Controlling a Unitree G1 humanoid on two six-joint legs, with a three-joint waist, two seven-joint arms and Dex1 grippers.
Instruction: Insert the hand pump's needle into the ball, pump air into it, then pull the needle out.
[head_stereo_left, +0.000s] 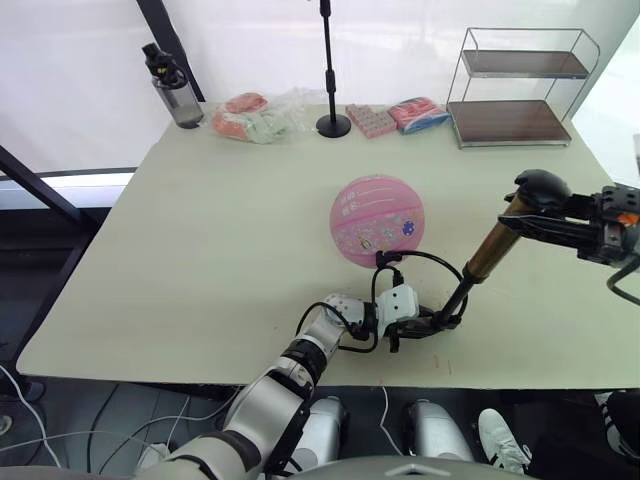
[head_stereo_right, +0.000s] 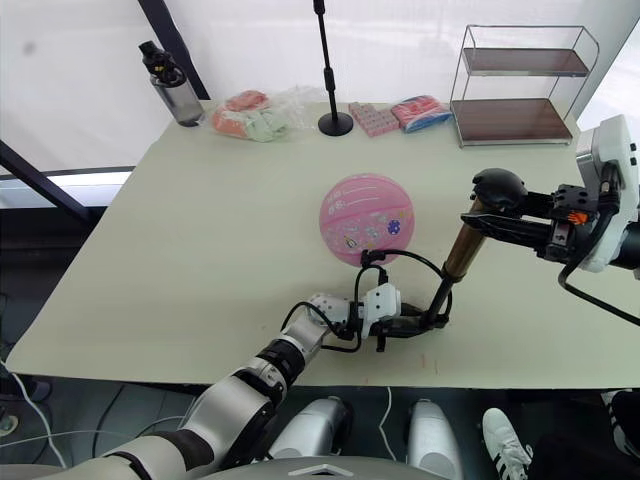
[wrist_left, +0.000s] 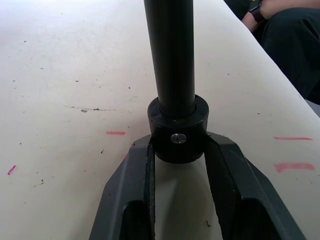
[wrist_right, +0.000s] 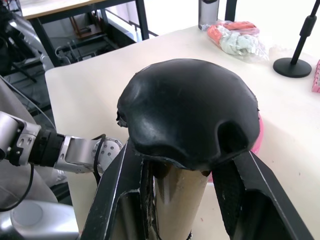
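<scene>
The pink ball (head_stereo_left: 377, 220) rests mid-table. The hand pump stands tilted to its right: a black knob (head_stereo_left: 540, 188) tops the gold cylinder (head_stereo_left: 490, 250), and a black shaft runs down to a collar near the table. My right gripper (head_stereo_left: 522, 215) is shut on the pump just under the knob (wrist_right: 190, 112), fingers flanking the cylinder (wrist_right: 180, 200). My left gripper (head_stereo_left: 440, 322) is shut on the pump's lower collar (wrist_left: 177, 135). The black hose (head_stereo_left: 440, 262) loops from the pump's base to a small fitting (head_stereo_left: 388, 257) against the ball's lower edge. The needle itself is hidden.
Along the far edge stand a water bottle (head_stereo_left: 175, 90), plastic bags (head_stereo_left: 255, 115), a black stand (head_stereo_left: 332, 125), two packets (head_stereo_left: 395, 115) and a wire shelf (head_stereo_left: 520, 85). The table's front edge lies just below my left gripper. A person's arm (wrist_left: 290, 40) is beyond the table.
</scene>
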